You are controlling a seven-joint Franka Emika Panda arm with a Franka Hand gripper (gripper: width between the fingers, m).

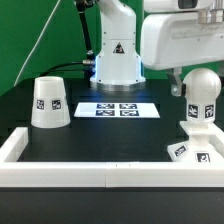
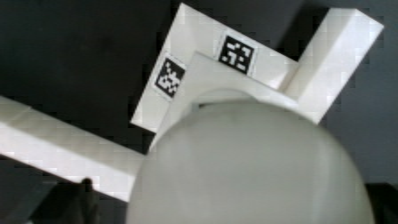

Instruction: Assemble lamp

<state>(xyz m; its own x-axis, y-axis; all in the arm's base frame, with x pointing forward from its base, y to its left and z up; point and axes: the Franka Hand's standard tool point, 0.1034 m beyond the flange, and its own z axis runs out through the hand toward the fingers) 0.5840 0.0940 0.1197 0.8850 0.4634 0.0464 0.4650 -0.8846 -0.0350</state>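
The white bulb point(image 1: 201, 97) stands upright on the stepped white base point(image 1: 196, 151) at the exterior view's right, inside the tray. My gripper point(image 1: 200, 88) hangs over it with the jaws around the round head. One dark finger point(image 1: 178, 88) shows just beside the head, with a thin gap. In the wrist view the bulb head point(image 2: 249, 160) fills the middle, the tagged base point(image 2: 222, 60) lies beyond it, and a dark finger point(image 2: 71, 198) stands apart from the head. The gripper point(image 2: 222, 212) looks open. The tapered shade point(image 1: 50, 103) stands at the left.
The marker board point(image 1: 118, 109) lies in the middle at the back, in front of the robot pedestal point(image 1: 116, 58). A white tray wall point(image 1: 90, 172) runs along the front and up both sides, close to the base.
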